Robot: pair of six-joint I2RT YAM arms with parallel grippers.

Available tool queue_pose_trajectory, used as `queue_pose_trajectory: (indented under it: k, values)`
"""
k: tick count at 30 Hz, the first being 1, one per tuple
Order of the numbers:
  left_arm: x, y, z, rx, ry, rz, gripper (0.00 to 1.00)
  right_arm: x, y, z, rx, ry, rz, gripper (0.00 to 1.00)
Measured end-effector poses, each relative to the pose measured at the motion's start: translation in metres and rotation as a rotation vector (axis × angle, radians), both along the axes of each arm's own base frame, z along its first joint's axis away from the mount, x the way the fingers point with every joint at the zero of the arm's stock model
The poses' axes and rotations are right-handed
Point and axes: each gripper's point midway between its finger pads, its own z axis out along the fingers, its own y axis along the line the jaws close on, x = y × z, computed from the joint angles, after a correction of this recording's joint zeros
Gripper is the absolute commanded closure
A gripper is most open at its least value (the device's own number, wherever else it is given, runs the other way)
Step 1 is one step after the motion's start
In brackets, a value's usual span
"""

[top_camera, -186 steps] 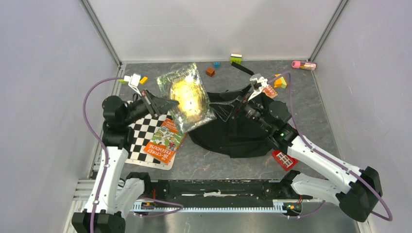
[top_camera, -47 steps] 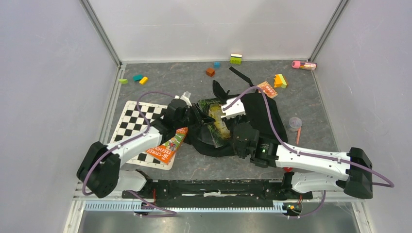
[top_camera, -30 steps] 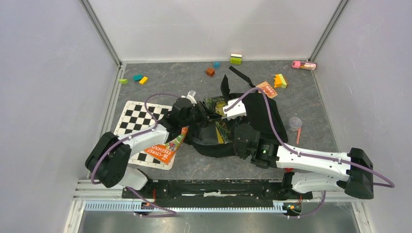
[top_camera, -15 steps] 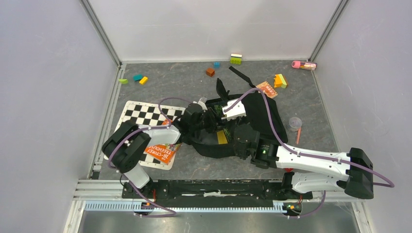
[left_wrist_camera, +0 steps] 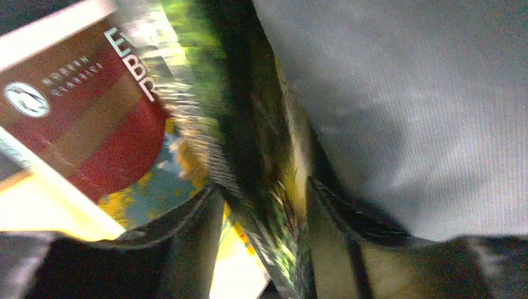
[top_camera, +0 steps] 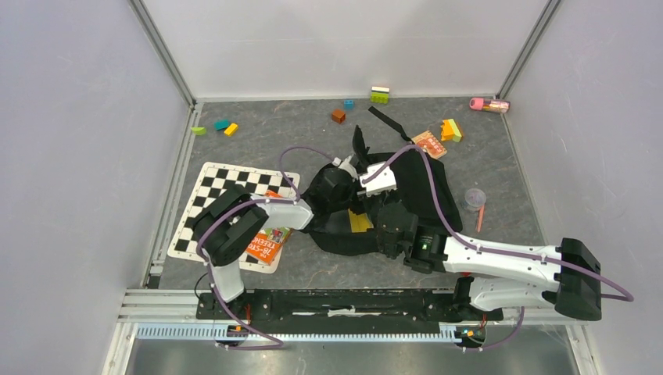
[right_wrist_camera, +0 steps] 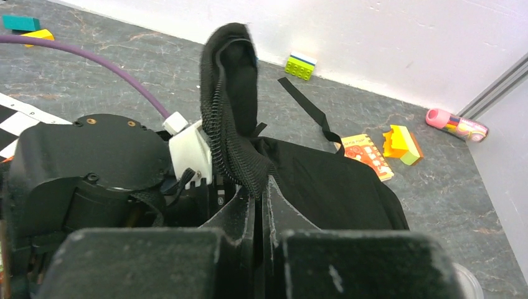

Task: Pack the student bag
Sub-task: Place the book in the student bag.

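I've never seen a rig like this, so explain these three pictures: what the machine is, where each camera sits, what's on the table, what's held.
These are two robot arms bolted at the near edge of the table, each ending in a two-finger gripper. The wide picture comes from a camera above and behind them; the other two come from cameras on the wrists. On the table lie a black bag, a chessboard, an orange book and scattered toy blocks. The right gripper pinches the bag's zipper edge, holding it up. The left gripper is deep inside the bag, a shiny plastic packet between its fingers; whether it grips is unclear. A red book lies beside it.
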Motion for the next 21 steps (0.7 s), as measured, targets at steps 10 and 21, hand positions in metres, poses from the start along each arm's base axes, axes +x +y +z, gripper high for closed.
queue_pose_trajectory:
  k: [10,21]
  values:
    - [0.004,0.067,0.005,0.324,-0.293,0.046,0.0,-0.005,-0.011,-0.007,0.045,0.003,-0.003,1.0]
    - [-0.01,0.218,0.03,0.747,-0.372,0.326,0.0,-0.008,-0.019,-0.008,0.073,0.004,-0.005,1.0]
